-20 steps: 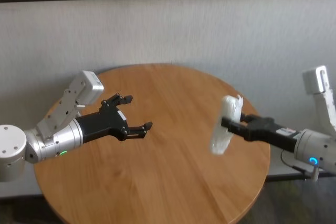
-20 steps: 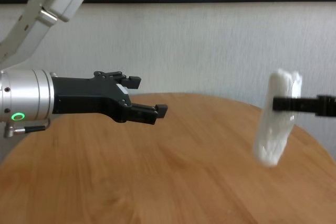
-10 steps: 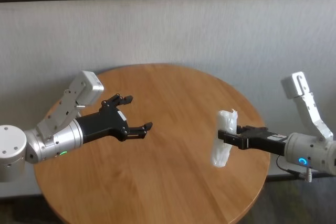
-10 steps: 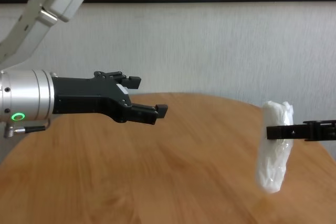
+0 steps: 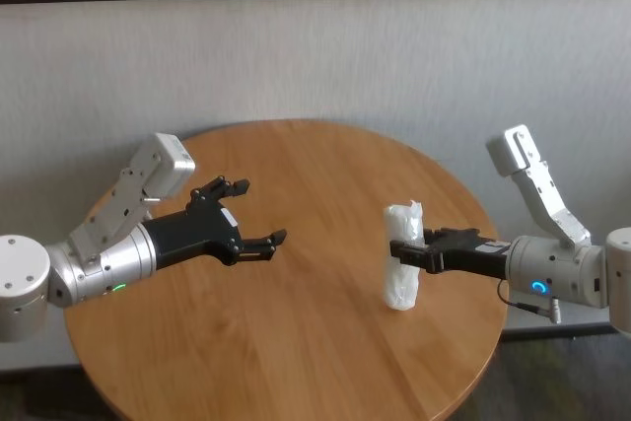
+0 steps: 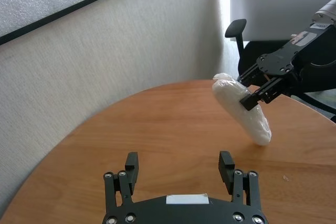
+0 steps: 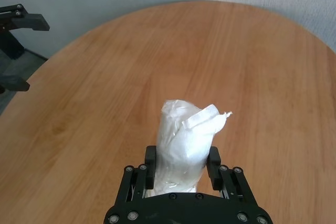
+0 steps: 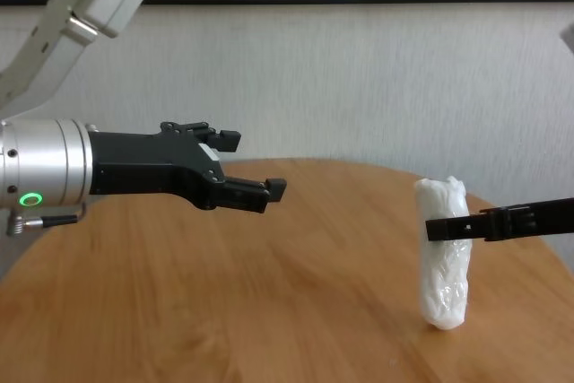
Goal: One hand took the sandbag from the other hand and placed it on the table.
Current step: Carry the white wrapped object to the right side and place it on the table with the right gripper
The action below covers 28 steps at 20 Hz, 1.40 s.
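1. The sandbag (image 5: pixel 401 270) is held upright over the right part of the table (image 5: pixel 296 342) — pinched around its middle by the right gripper (image 5: pixel 407 252).
2. In the right wrist view the sandbag (image 7: pixel 185 145) is seen squeezed between the two black fingers (image 7: pixel 150 167), one on each side; its crumpled top end sticks out past the fingertips.
3. In the chest view the sandbag's (image 8: pixel 443 265) lower end is seen at the table (image 8: pixel 224 311) surface; contact looks likely but cannot be told for sure.
4. The right gripper (image 8: pixel 441 228) is reached in horizontally from the right edge, fingers narrowed onto the pouch.
5. The left gripper (image 5: pixel 255 214) is held above the left part of the table, well apart from the sandbag — fingers spread wide, nothing between them.
6. In the left wrist view the left gripper's fingertips (image 6: pixel 226 162) are seen pointed toward the sandbag (image 6: pixel 242 108), which appears tilted there.
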Motion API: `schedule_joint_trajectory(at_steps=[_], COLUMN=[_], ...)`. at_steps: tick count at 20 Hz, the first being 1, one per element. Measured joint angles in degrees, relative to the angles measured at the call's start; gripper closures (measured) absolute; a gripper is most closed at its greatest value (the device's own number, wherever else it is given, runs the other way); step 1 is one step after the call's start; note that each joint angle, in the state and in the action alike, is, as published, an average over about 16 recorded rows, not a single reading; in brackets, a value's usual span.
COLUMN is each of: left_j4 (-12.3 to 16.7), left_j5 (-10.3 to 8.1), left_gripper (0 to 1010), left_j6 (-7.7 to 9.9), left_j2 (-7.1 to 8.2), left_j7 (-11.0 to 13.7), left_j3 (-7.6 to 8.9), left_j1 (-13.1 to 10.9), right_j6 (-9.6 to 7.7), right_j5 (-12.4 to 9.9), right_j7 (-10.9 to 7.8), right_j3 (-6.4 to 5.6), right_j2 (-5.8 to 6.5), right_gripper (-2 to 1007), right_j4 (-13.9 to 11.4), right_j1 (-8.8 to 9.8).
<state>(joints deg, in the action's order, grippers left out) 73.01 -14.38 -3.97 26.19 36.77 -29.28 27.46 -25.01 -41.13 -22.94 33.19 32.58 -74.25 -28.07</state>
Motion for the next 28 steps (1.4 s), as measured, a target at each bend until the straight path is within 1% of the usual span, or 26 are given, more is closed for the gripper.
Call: schedule_joint_trajectory(at_steps=[3, 6, 10, 14, 18, 24, 26, 28], left_j4=[0.0, 0.0, 0.0, 0.0, 0.0, 0.0, 0.0, 0.0], left_j5=[0.0, 0.0, 0.0, 0.0, 0.0, 0.0, 0.0, 0.0], left_gripper=[7, 7, 7, 7, 7, 7, 7, 7], left_j6=[0.0, 0.0, 0.0, 0.0, 0.0, 0.0, 0.0, 0.0], left_j2=[0.0, 0.0, 0.0, 0.0, 0.0, 0.0, 0.0, 0.0], left_j7=[0.0, 0.0, 0.0, 0.0, 0.0, 0.0, 0.0, 0.0], left_j3=[0.0, 0.0, 0.0, 0.0, 0.0, 0.0, 0.0, 0.0], left_j1=[0.0, 0.0, 0.0, 0.0, 0.0, 0.0, 0.0, 0.0], right_j6=[-0.05, 0.02, 0.09, 0.13, 0.15, 0.2, 0.46, 1.14], right_j5=[0.8, 1.2, 1.1, 0.9, 0.7, 0.5, 0.6, 1.0], right_j7=[-0.17, -0.27, -0.23, -0.17, -0.12, -0.05, 0.04, 0.16], right_j3=[0.53, 0.76, 0.71, 0.57, 0.46, 0.34, 0.3, 0.25], right_j2=[-0.54, -0.75, -0.74, -0.65, -0.58, -0.51, -0.49, -0.47], right_gripper=[431, 431, 423, 388, 326, 182, 135, 95], right_j4=[0.8, 1.2, 1.1, 1.0, 0.8, 0.7, 0.5, 0.1], right_j1=[-0.79, -1.07, -1.0, -0.82, -0.69, -0.54, -0.47, -0.38])
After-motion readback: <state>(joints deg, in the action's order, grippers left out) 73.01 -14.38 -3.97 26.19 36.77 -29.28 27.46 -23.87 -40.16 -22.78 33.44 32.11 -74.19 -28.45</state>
